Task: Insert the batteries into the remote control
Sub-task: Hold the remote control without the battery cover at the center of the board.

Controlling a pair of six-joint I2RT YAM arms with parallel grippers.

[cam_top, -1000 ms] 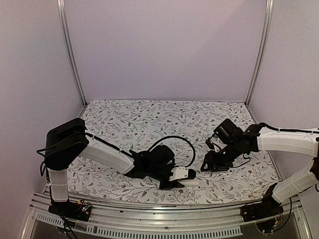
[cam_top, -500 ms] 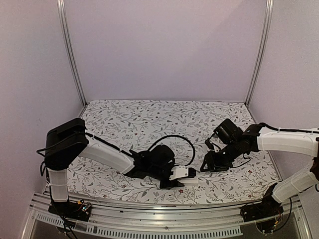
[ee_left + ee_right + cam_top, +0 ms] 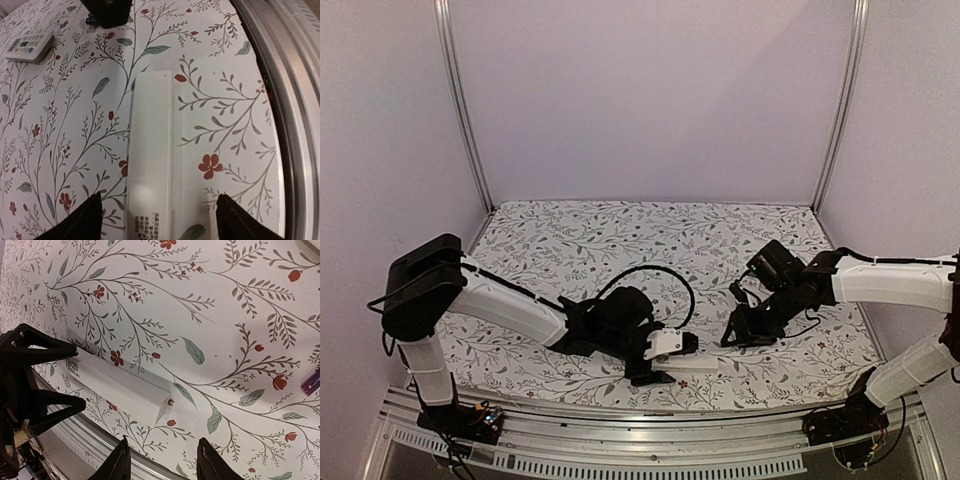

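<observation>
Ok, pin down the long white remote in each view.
Top external: long white remote low centre, near the front edge.
Left wrist: remote centre, running to the bottom edge.
Right wrist: remote left of centre, slanted.
Shared landmark: the metal rail alongside it.

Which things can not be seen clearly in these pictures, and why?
Right wrist view: purple cylinder, perhaps a battery, cut off by the right edge.
Left wrist view: white remote runs past the bottom edge; its print is blurred.
Left wrist view: far remote, button labels too small.
</observation>
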